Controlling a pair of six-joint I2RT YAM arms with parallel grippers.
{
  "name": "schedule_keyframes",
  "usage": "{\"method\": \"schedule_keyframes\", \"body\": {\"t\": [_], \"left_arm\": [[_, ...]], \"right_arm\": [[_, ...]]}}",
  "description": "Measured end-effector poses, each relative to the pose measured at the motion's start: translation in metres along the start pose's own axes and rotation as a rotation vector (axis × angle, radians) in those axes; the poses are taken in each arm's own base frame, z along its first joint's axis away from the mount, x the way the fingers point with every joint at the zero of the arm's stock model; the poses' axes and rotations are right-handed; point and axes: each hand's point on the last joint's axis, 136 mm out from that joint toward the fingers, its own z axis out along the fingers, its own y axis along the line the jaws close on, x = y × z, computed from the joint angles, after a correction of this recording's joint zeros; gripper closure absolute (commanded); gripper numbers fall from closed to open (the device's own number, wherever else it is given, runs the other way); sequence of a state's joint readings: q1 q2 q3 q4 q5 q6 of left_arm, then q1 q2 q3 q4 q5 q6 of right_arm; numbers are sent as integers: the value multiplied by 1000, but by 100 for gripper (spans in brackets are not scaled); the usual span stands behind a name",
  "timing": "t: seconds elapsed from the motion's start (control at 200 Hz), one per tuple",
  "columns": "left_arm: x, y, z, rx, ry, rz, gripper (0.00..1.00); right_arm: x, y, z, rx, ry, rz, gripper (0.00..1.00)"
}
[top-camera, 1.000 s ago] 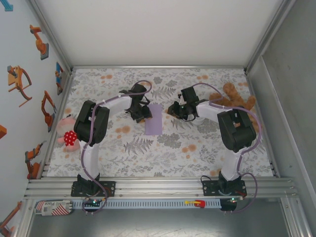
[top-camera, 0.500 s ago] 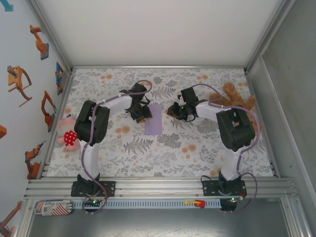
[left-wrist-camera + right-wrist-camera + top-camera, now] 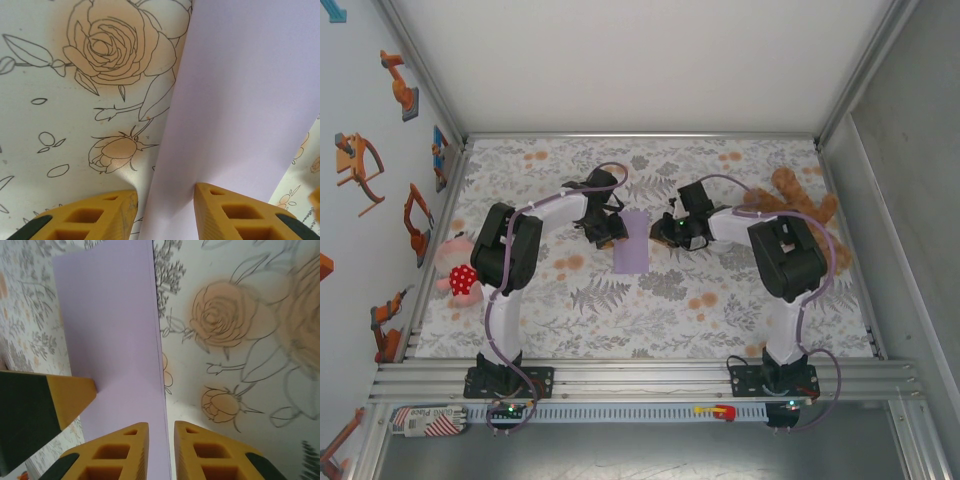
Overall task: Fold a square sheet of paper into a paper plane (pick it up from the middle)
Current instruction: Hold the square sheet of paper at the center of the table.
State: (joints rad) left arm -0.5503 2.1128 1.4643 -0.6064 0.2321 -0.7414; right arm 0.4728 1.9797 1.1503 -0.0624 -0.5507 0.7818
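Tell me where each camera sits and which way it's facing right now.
Top: fixed above and behind the bases, facing down at the table; both arms show, left claw and right claw flanking the paper.
Left wrist: on the left arm, facing down at the paper's edge and cloth; its two yellow fingers show.
Right wrist: on the right arm, facing down at the paper's opposite edge; its fingers show, plus one left-claw finger.
Shared: all three see the paper.
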Motion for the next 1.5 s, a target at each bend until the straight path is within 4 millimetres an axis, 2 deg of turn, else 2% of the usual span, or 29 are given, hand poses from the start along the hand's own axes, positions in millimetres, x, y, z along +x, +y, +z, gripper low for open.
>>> {"method": "schedule_keyframes", "body": {"t": [0.13,0.511,0.946,1.287,1.502], "left_arm": [[0,0,0,0,1,4,59],[0,-1,0,-4,5,28,59],[1,-1,0,-21,13,53,60],[1,0,0,-27,16,58,61],[1,0,0,-31,19,58,60]], "right_arm": [[6,4,4,-10,21,-9,80],[2,21,8,-71,30,-42,84],[3,22,10,-74,34,-47,85],[7,14,20,-64,58,-41,85],[5,26,20,-91,65,-63,86]]}}
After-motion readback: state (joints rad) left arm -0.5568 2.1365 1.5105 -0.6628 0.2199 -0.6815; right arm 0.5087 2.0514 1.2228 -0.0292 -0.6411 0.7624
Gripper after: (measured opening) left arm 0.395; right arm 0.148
